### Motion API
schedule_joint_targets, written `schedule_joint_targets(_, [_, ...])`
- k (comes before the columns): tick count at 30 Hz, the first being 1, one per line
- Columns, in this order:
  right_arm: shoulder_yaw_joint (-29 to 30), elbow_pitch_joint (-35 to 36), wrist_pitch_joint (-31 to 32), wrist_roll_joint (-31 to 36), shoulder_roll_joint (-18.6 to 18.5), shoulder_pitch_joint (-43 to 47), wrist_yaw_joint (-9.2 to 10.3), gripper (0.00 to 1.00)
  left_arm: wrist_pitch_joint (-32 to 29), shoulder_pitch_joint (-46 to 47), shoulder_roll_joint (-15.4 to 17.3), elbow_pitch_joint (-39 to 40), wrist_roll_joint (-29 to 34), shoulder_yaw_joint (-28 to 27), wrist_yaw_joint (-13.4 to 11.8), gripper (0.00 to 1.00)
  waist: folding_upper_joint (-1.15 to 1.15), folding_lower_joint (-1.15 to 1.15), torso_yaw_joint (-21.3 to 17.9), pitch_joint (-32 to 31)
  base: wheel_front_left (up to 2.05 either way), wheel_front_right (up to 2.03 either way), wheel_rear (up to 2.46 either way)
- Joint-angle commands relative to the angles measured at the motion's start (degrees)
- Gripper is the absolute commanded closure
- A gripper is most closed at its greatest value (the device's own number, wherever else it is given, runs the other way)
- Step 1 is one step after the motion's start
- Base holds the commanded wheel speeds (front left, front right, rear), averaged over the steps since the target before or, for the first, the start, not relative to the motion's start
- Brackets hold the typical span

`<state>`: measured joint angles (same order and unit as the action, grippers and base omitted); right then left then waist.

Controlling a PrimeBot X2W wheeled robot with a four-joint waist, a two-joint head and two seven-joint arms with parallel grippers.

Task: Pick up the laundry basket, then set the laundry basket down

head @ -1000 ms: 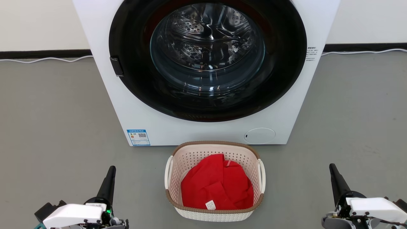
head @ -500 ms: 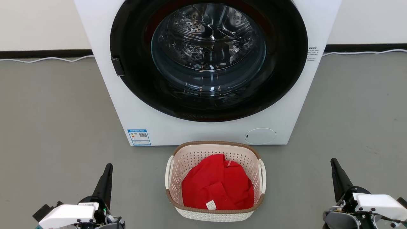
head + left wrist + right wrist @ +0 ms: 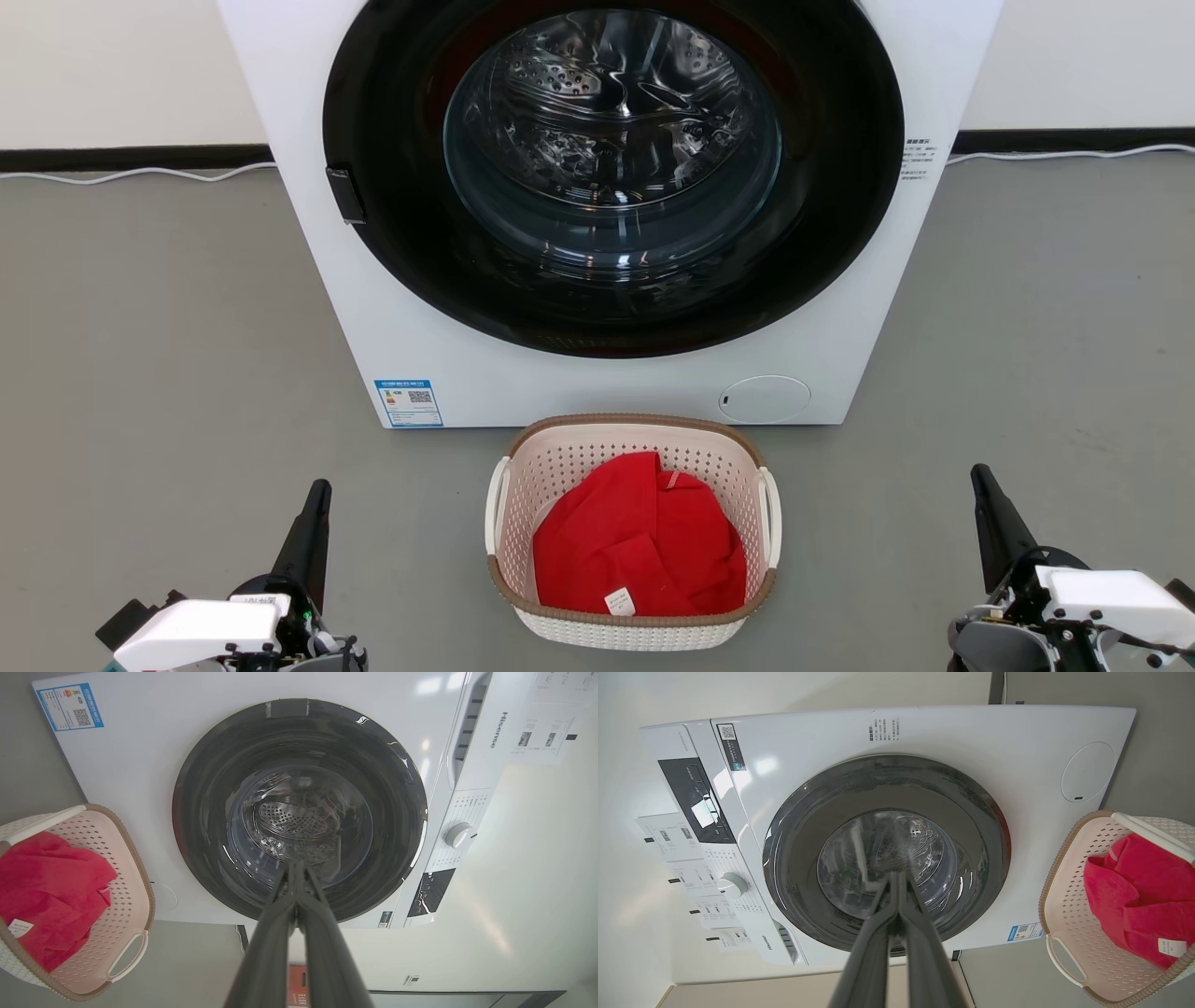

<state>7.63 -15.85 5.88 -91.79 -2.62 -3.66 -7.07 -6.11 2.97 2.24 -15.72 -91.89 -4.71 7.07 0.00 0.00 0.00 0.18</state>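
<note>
Laundry basket (image 3: 631, 421): one, on floor (image 3: 187, 373), one red cloth (image 3: 635, 546) inside (white tag (image 3: 618, 600)). Left fingers (image 3: 306, 537), right fingers (image 3: 995, 523): together, empty.

The left gripper (image 3: 319, 487), two long dark tapered fingers on a white-cased wrist (image 3: 201, 630), is seen at the lower left, pressed shut and tilted slightly rightward. The right gripper (image 3: 978, 471), of the same build, is held at the lower right, likewise closed and tilted slightly leftward. Nothing is held by either.
</note>
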Motion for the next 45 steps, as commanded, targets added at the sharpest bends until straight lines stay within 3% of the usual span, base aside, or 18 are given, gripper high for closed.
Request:
schedule_joint_targets(1, [-1.1,1.8,0.6,-0.4,-0.3,-2.5,-0.42,1.00,-0.4,3.2,0.6,1.7,-0.3,-1.8,0.4,1.00,0.00,0.00,0.0,0.0,0.00,0.00,0.00])
schedule_joint_targets(45, [-1.1,1.8,0.6,-0.4,-0.3,-2.5,-0.42,1.00,-0.4,3.2,0.6,1.7,-0.3,-1.8,0.4,1.00,0.00,0.00,0.0,0.0,0.00,0.00,0.00])
